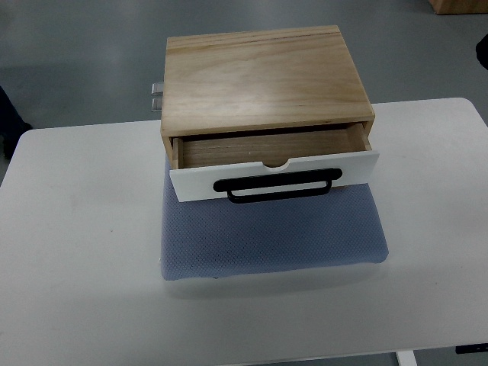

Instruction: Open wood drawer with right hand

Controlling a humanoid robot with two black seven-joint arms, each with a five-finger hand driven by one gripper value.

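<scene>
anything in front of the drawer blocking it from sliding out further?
Nothing visible. The wood drawer is already partly open; ahead of its black handle lies only the flat blue mat on the white table. Neither hand is in view.

Neither of the robot's arms shows in the top view; no left hand enters from the left edge, and no right hand enters from the right edge.

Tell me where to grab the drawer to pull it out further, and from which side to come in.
Probably the black handle on the drawer's white front. It's a horizontal bar standing off the panel, so hook fingers under it from the near side, over the blue mat.
</scene>
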